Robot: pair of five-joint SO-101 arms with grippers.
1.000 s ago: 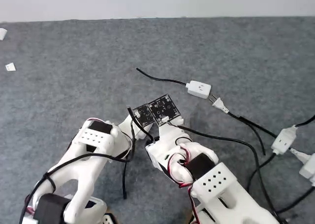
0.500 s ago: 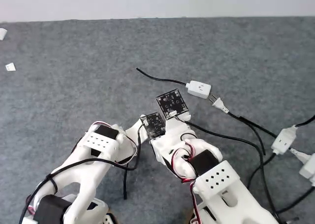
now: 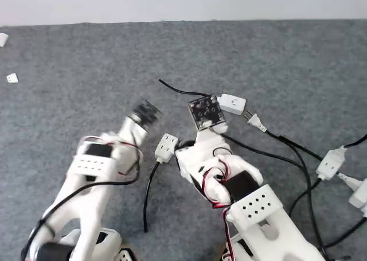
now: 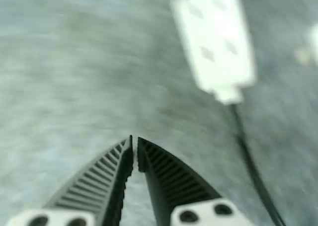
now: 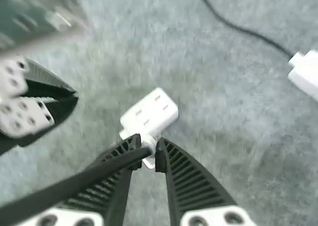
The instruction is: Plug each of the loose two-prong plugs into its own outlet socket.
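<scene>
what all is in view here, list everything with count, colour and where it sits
near outlet socket: 1, white on a black cord, mid table between the two arms
far outlet socket: 1, white on a black cord, farther back, near the centre
two-prong plugs: 2, pale on black cords, one just right of the far outlet socket, one in the right gripper, not plugged in
cord ends: 2, white on black cords, right edge of the table; plug or socket unclear
scraps: 2, white, far left corner
table: 1, grey, carpet-like
left arm: 1, white, near left
right arm: 1, white, near right
left gripper: 1, black fingers, shut, empty
right gripper: 1, black fingers, closed on a two-prong plug above the near outlet socket
</scene>
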